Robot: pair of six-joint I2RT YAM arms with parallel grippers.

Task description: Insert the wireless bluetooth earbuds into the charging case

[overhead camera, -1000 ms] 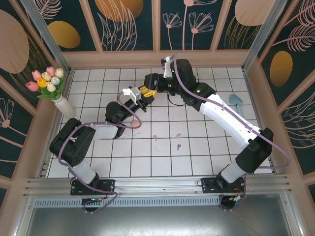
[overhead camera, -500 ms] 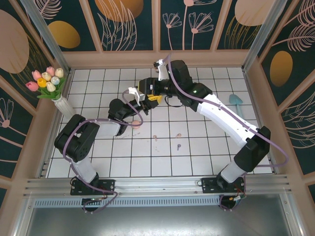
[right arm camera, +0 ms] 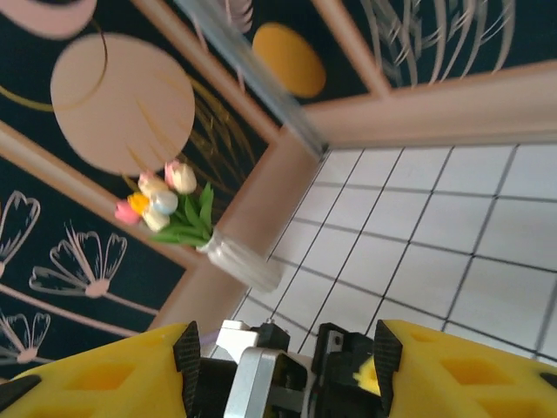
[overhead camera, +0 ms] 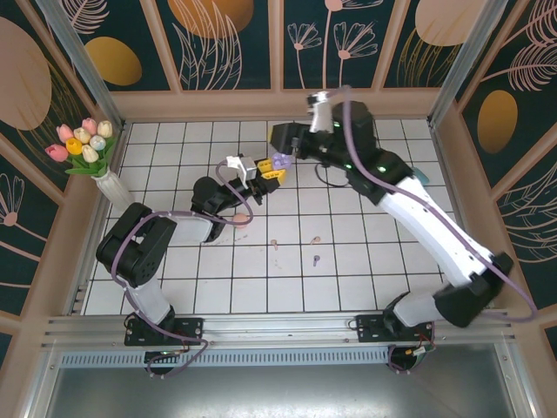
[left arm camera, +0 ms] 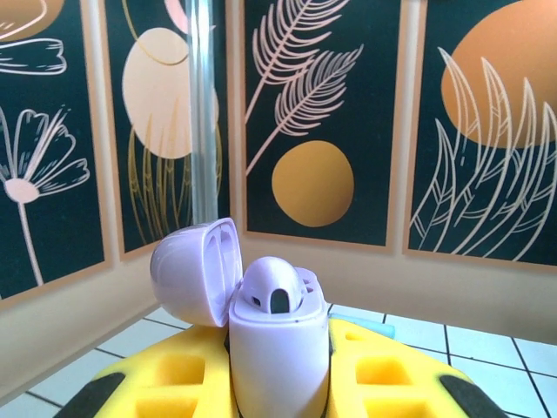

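One purple bud point(left arm camera: 271, 287) sits in the case point(left arm camera: 278, 357) with its rounded head up and its long axis upright; the stem is hidden inside. The case stands upright too, and its lid point(left arm camera: 196, 270) is swung open to the left in the left wrist view. The left gripper point(overhead camera: 273, 171) is clenched on the case body, holding it above the tiles point(overhead camera: 365, 279) near mid-table. The right gripper point(right arm camera: 287, 348) hangs close by, fingers apart, grasping nothing. Nearer the arms, a pink bud point(overhead camera: 273, 245), a second pink bud point(overhead camera: 315, 239) and a second purple bud point(overhead camera: 316, 259) lie flat on the tiles. The last one's stem seems to point toward the near edge.
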